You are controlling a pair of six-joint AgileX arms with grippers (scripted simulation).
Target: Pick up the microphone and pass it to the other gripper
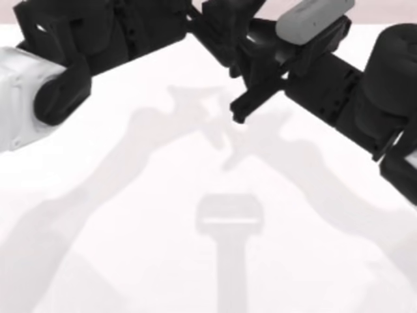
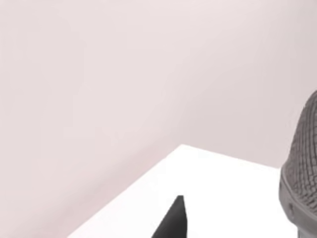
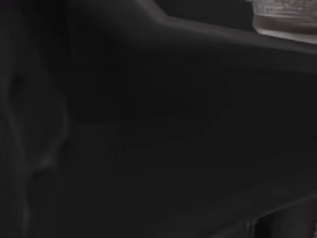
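Observation:
The microphone is held up high over the middle back of the table. In the top view my right arm's grey wrist camera lies near the top edge and my black right gripper slants down to the left. My left gripper (image 1: 218,26) reaches in from the left and my right gripper (image 1: 270,59) from the right, and both meet at the microphone. The black parts overlap, so I cannot tell which one grips it. The left wrist view shows the mesh head (image 2: 303,173) close by. The right wrist view is dark.
The white table (image 1: 130,215) lies far below both arms and carries only their shadows. In the left wrist view a pale wall (image 2: 99,74) rises behind the table's far edge. The thick arm links crowd the back of the top view.

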